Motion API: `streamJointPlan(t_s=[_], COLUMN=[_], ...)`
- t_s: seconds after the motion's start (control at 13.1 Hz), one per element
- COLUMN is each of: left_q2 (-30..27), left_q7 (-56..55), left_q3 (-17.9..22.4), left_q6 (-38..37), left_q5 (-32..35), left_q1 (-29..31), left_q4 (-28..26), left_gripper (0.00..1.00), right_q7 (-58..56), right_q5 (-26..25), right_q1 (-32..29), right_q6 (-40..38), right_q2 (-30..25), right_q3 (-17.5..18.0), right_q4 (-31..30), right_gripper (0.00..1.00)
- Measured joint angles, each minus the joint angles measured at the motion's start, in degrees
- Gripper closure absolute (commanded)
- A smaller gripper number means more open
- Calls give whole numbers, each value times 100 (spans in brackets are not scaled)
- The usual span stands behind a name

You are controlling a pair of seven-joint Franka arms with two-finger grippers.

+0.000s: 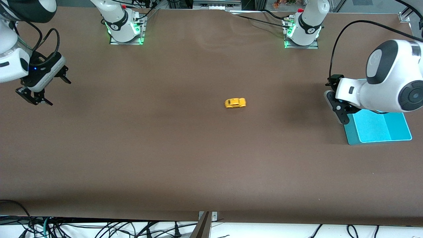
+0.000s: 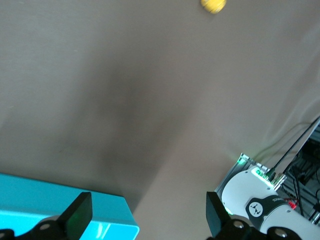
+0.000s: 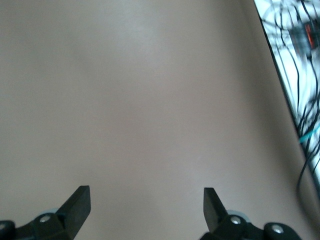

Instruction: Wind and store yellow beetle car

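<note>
The yellow beetle car (image 1: 235,103) stands on its wheels on the brown table near the middle, nothing touching it. It shows at the edge of the left wrist view (image 2: 213,5). My left gripper (image 1: 340,112) is open and empty, high above the cyan box's (image 1: 352,135) end that faces the car, at the left arm's end of the table. In the left wrist view the gripper (image 2: 149,212) has its jaws wide apart over the cyan box's corner (image 2: 60,200). My right gripper (image 1: 58,92) is open and empty above bare table at the right arm's end; the right wrist view (image 3: 146,205) shows the same.
The cyan box is an open shallow container with a bare inside. The two arm bases (image 1: 125,26) (image 1: 302,29) stand along the table's edge farthest from the front camera. Loose cables (image 1: 66,228) hang below the table's near edge.
</note>
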Motion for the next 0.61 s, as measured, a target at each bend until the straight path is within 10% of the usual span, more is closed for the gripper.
streamJointPlan(t_s=[0.61], left_q2=[-770], left_q7=[751], left_q3=[-258], left_q6=[2074], left_q5=[0], left_q1=[-2], left_q4=[-2263], left_gripper=[0], right_q7=[4058], right_q5=[447], right_q1=[284], right_q6=[-1270], right_q2=[-237], right_q3=[-250], right_q4=[385], right_gripper=[0])
